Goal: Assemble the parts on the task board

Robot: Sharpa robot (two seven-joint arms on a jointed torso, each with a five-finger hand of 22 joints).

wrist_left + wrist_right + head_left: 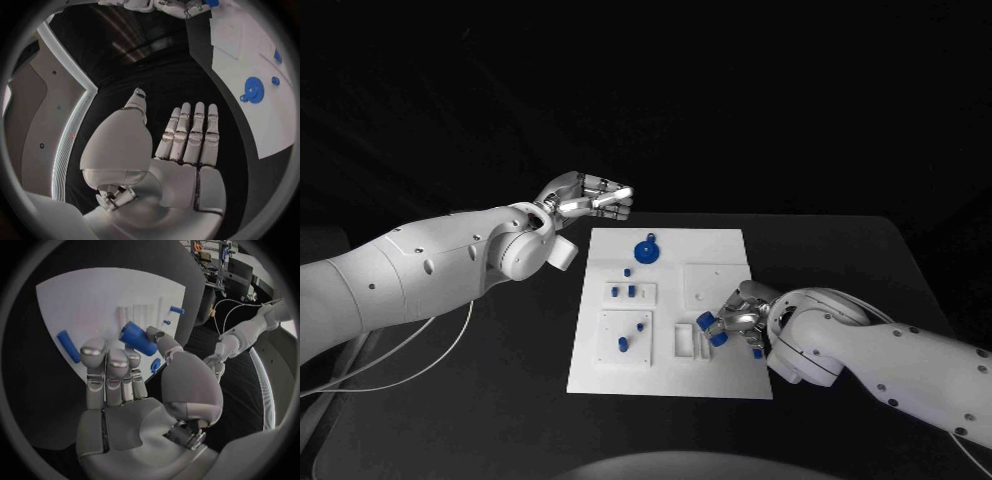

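Pinching a blue cylinder [139, 338], the right hand [737, 318] hovers over the white board [733, 380].
Left hand [589, 196], fingers straight and close together, holds nothing beyond the board's far-left corner.

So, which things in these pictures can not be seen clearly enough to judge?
- Head view: the right hand covers part of the task board; what lies under it is hidden.
- Right wrist view: the blue cylinder sits at the fingertips; the fingers hide how it is held.
- Head view: the small blue parts are too small to tell their shapes.
- Left wrist view: the blue round part is distorted near the rim.
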